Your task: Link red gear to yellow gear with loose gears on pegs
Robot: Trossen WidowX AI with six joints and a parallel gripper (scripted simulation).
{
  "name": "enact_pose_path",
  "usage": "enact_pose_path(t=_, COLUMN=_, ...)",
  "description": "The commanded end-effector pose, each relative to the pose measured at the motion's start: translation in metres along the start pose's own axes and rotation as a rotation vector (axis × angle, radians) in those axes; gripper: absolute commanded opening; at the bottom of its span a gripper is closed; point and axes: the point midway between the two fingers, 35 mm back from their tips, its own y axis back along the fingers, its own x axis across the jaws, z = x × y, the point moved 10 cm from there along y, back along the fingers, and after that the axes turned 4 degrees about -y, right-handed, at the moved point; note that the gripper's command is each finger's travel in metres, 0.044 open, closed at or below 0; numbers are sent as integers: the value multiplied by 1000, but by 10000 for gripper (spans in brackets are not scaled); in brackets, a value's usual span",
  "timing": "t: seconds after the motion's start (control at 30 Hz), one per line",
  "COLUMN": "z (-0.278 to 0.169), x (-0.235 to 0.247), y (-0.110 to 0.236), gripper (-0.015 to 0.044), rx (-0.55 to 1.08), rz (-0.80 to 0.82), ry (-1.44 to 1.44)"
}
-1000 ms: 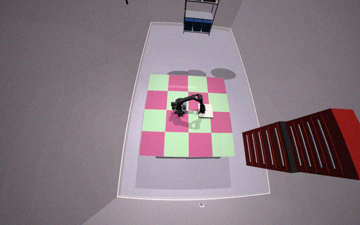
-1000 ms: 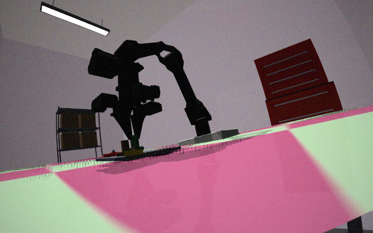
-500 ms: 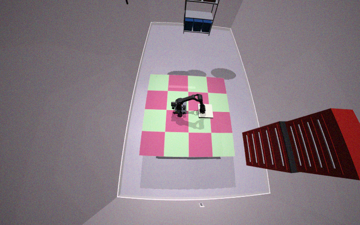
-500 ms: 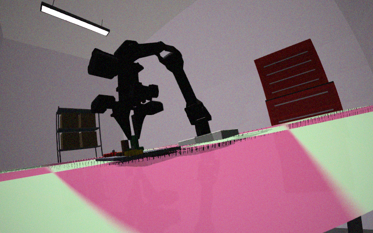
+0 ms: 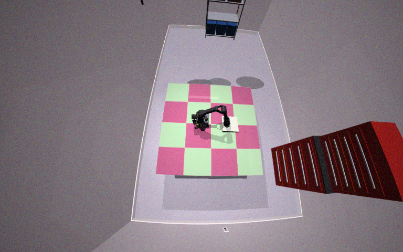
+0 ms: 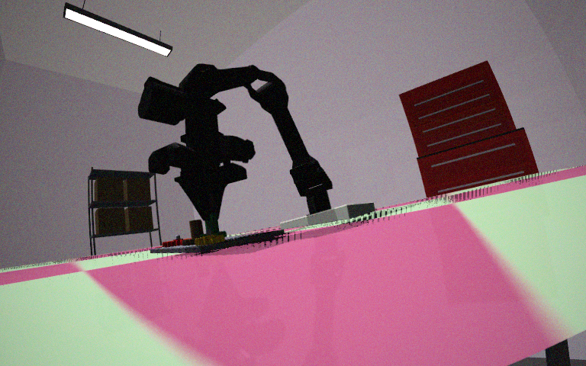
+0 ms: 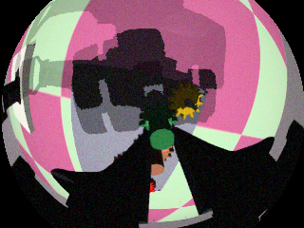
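Green gear (image 7: 159, 116) (image 6: 212, 225) | between fingertips | hand (image 7: 161, 133) (image 6: 211, 219) clamped on its upright handle (image 7: 161, 139)

Workshop-Like Room Around Our Desk

We seem to be in a workshop or lab: a red drawer cabinet (image 5: 319, 166) (image 6: 471, 129), a metal shelf rack (image 5: 224, 12) (image 6: 122, 203) with bins or boxes, and a strip light (image 6: 116, 30) overhead surround our checkered desk (image 5: 197, 161) (image 6: 323, 293).

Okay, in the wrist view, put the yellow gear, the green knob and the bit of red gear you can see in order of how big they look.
1. Yellow gear
2. Green knob
3. Red gear, mostly hidden, so this ranks only its visible bit
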Motion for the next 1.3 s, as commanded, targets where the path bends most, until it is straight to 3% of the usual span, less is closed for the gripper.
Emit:
enact_pose_path(t=0.0, z=0, x=-1, y=-2, gripper=0, rx=2, rz=2, ry=53)
enact_pose_path(t=0.8, z=0, x=-1, y=-4, gripper=0, rx=3, rz=1, ry=-453)
enact_pose_path(t=1.27, z=0, x=0, y=-4, gripper=0, rx=3, rz=2, ry=-233)
